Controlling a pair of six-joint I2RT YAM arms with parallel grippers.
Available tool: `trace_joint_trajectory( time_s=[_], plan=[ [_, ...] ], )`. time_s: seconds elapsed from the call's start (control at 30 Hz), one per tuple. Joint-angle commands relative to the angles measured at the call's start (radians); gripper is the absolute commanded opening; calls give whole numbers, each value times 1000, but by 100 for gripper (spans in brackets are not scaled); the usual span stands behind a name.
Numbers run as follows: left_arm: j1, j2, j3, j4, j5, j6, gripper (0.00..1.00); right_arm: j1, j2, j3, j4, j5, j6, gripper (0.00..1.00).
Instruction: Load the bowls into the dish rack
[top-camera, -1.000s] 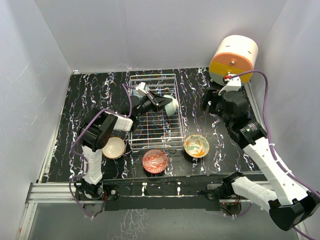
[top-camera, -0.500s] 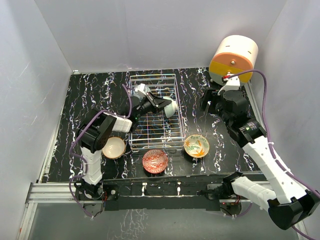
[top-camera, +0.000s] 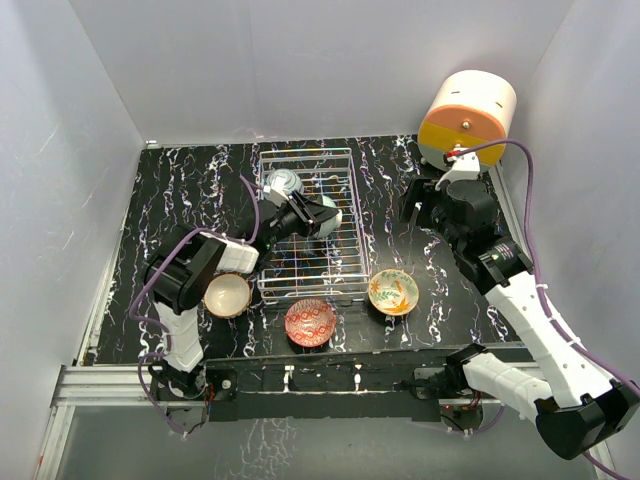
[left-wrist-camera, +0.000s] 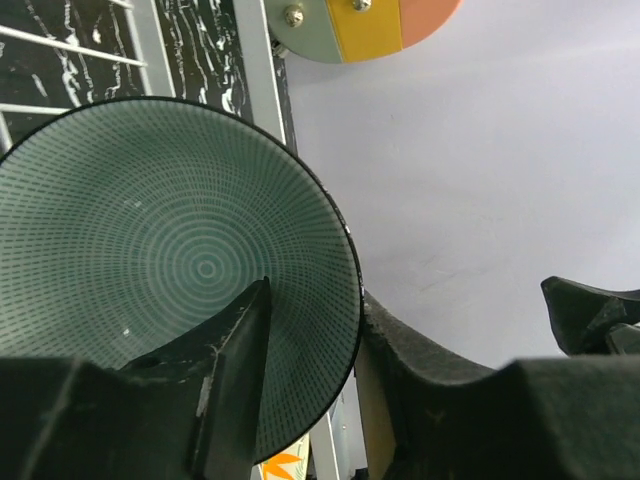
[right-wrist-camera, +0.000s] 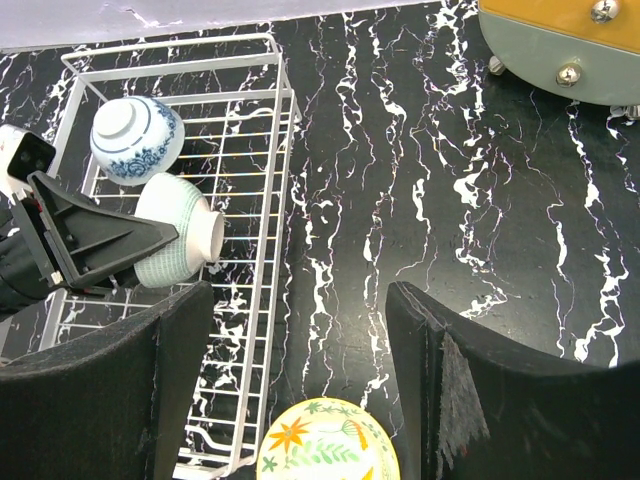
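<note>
The pale mint bowl stands on edge in the dish rack. My left gripper straddles its rim, one finger inside and one outside, jaws slightly parted. In the left wrist view the mint bowl fills the left half. Behind it in the rack lies the blue-white bowl. On the table sit the cream-tan bowl, the red bowl and the yellow-green bowl. My right gripper hangs open and empty right of the rack, above the yellow-green bowl.
A cream-and-orange drawer unit stands at the back right corner, just behind the right arm. White walls close in the black marbled table on three sides. A metal rail runs along the near edge.
The left gripper carried the mint bowl leftward and down into the rack, uncovering the blue-white bowl, and its jaws have loosened. The right arm has not moved.
</note>
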Motion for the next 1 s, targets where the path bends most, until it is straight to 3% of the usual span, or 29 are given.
trace_joint_trajectory(
  time_s=[0.0, 0.1, 0.2, 0.33, 0.57, 0.73, 0.97],
  plan=[
    [-1, -67, -35, -81, -35, 45, 36, -5, -11, 27, 32, -8, -12, 73],
    [1, -77, -62, -77, -51, 43, 37, -7, -12, 26, 31, -9, -11, 73],
    [5, -78, -85, -54, -58, 34, 31, -6, -12, 25, 31, -12, -8, 73],
    [8, -76, -79, -45, -44, 25, 0, -8, -13, 25, 32, -13, -5, 73],
    [7, -74, -41, 66, -18, -36, 0, -12, -8, 23, 32, -14, 0, 73],
    [2, 21, 35, 234, 1, -136, 0, -15, -8, 25, 32, -16, 1, 73],
    [-12, 110, 110, 296, -5, -204, 0, -20, -9, 30, 32, -10, -6, 73]
  ],
)
